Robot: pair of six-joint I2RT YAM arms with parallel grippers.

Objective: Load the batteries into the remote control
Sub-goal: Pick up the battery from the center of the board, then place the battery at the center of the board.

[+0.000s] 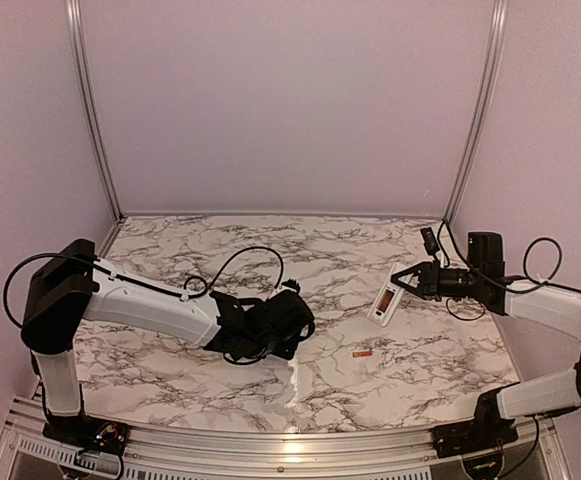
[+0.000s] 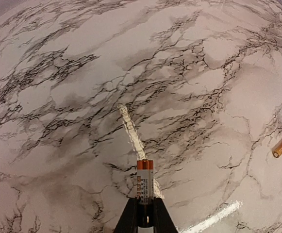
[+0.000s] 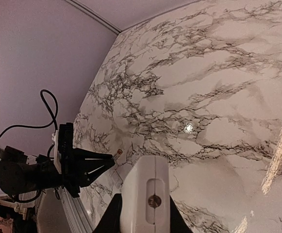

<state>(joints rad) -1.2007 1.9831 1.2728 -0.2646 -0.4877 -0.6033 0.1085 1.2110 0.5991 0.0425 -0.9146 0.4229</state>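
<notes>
The left gripper (image 2: 144, 208) pinches one battery (image 2: 144, 180) that points straight out past its jaws, a second battery (image 1: 363, 353) lies on the table (image 1: 220, 240) nearer the right arm, and the right gripper (image 1: 402, 283) clamps the remote (image 1: 385, 300) aloft, well right of the held battery.

White marble-patterned bench (image 1: 220, 240), dark-veined and glossy. Lying directly on it, right of centre: one coppery-orange battery (image 1: 363, 353), on its side.
</notes>
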